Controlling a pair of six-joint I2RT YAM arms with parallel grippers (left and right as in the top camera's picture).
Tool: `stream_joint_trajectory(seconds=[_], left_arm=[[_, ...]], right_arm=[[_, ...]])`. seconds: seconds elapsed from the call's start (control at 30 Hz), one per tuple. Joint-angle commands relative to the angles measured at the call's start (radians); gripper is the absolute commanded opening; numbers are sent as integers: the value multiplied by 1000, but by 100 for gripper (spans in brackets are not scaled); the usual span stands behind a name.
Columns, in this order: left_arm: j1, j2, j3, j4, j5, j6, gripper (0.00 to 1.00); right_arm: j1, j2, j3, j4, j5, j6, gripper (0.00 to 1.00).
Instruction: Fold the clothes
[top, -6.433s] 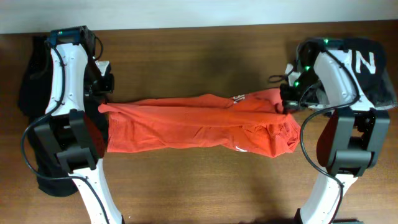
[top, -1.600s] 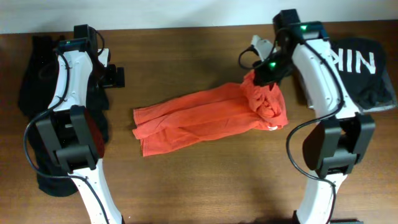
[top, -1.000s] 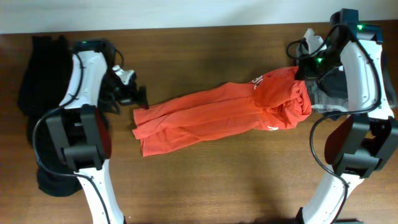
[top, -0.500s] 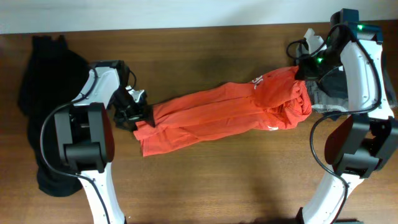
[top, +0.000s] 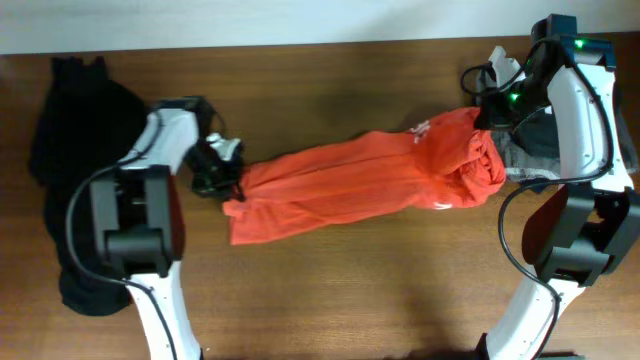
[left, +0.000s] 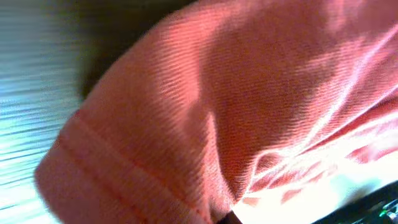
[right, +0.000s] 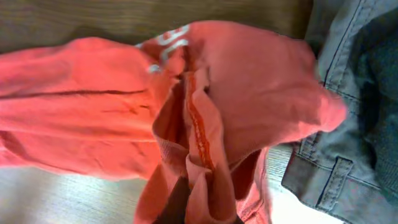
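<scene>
The wooden desk (top: 330, 300) runs across the whole overhead view, with a pale strip along its far edge. The orange-red T-shirt (top: 350, 185) lies on it as a long, rumpled band across the middle. Its left end is low and flat toward the left edge, and it rises slightly toward the far right corner, where the cloth is gathered into a thick bunch. A black garment (top: 70, 130) is heaped along the left edge, from the far left corner down past the base of the left arm, apart from the T-shirt. A grey garment (top: 530, 150) with stitched seams and a belt loop lies by the right edge. The bunched end of the T-shirt is just beside it and overlaps its near side in the right wrist view. The left gripper (top: 232, 183) is down at the T-shirt's left end, closed on the cloth there. In its wrist view the hemmed edge fills the frame out of focus, and the folds run together toward the bottom edge. The right gripper (top: 482, 122) sits over the bunched end near the far right corner, pinched tight on a gathered ridge of fabric. Pleats of cloth converge to the bottom of its wrist view, with the collar seam running down between them. A small white print (top: 418, 128) shows on the top of the T-shirt close to that gripper.
</scene>
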Motion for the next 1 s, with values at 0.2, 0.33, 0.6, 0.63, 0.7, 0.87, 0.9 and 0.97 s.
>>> stream_joint_trajectory(seconds=[0.2, 0.33, 0.6, 0.63, 0.7, 0.87, 0.9, 0.97], left_arm=[[179, -118, 82, -6, -19, 55, 1], [177, -126, 111, -10, -52, 55, 1], [133, -153, 193, -34, -52, 55, 1], [111, -154, 201, -36, -53, 55, 1], [63, -154, 207, -35, -53, 55, 1], [-63, -154, 207, -14, -80, 26, 1], [-84, -154, 208, -3, -83, 20, 1], [-121, -154, 208, 23, -83, -3, 1]], right_arm=[[-5, -14, 26, -1, -59, -10, 4], [-5, -14, 26, -1, -68, -2, 4], [-4, -14, 26, -8, -68, -2, 4], [-3, -14, 26, -9, -68, -2, 4], [5, -14, 26, -10, -68, -2, 4], [29, -12, 26, -10, -66, -2, 4], [34, -12, 26, -10, -65, -3, 4], [38, -12, 26, -10, -64, -2, 4]])
